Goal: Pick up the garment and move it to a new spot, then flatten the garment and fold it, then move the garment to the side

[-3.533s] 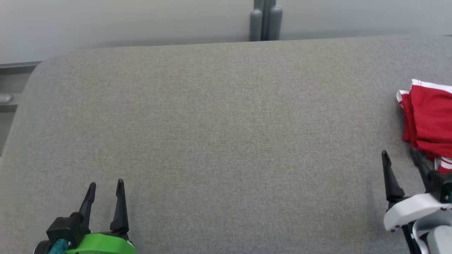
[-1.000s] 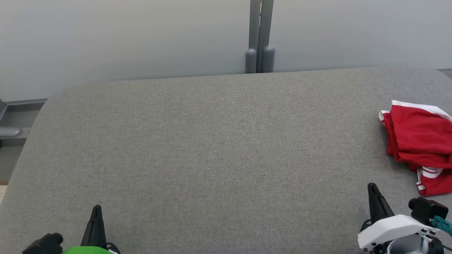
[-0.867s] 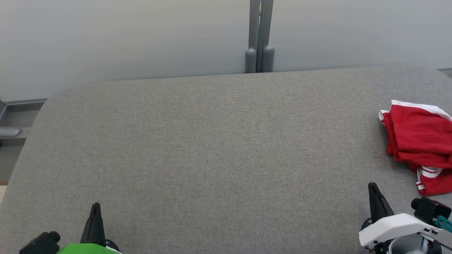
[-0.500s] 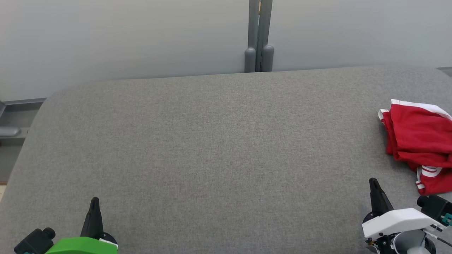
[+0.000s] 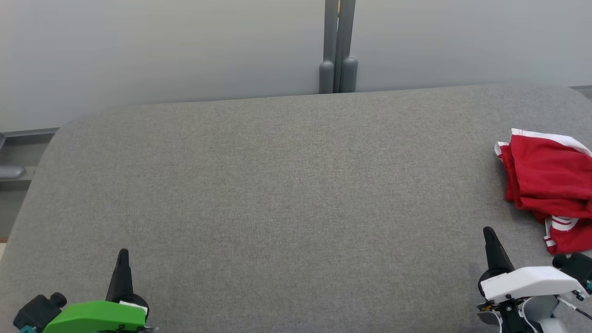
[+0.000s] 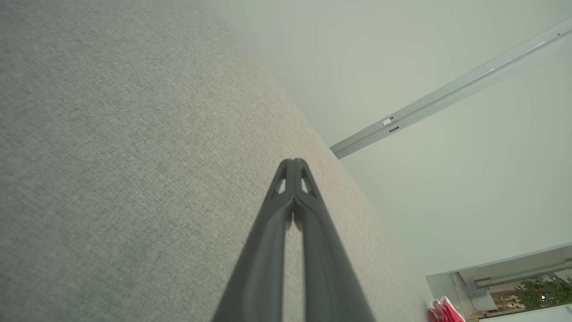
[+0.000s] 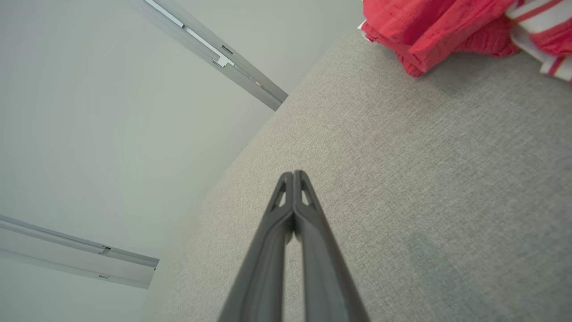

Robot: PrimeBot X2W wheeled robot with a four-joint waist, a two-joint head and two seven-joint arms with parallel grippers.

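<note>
The red, white-striped garment point(image 5: 550, 180) lies folded on the grey surface point(image 5: 286, 185). The right gripper point(image 5: 488, 233), fingers pressed together, sits near it. The left gripper point(image 5: 122, 255), also pressed together, is well apart from it.

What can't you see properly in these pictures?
Head view: the garment runs off the right edge and is folded up, so its kind and full shape are unknown.
Right wrist view: the top and right edges cut the garment off.
Left wrist view: the garment is a tiny sliver at the bottom edge, and the plant in the corner is small and blurred.
</note>
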